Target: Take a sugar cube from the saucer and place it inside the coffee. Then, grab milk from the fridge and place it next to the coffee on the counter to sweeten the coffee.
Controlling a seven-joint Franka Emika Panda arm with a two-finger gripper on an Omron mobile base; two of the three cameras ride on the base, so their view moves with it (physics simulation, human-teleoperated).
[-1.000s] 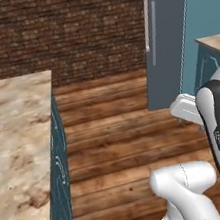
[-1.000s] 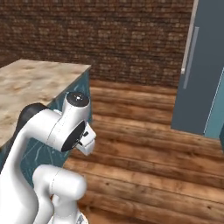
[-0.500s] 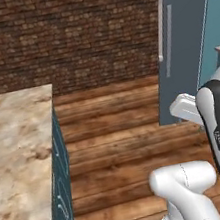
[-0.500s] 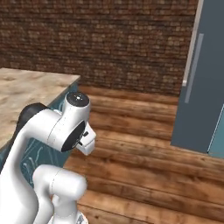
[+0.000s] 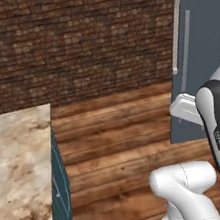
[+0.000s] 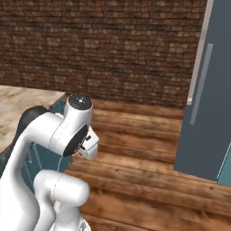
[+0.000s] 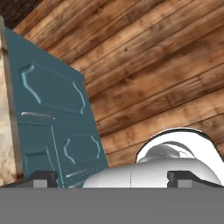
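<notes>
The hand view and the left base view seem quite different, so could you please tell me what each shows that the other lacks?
Hand view alone: the panelled fronts of the teal cabinet doors, seen close, and the open gripper, its two dark tips set far apart. Left base view alone: the grey-blue fridge with its long vertical handle, and the broad top of the counter. Both share the wooden floor and the counter's cabinet side.
</notes>
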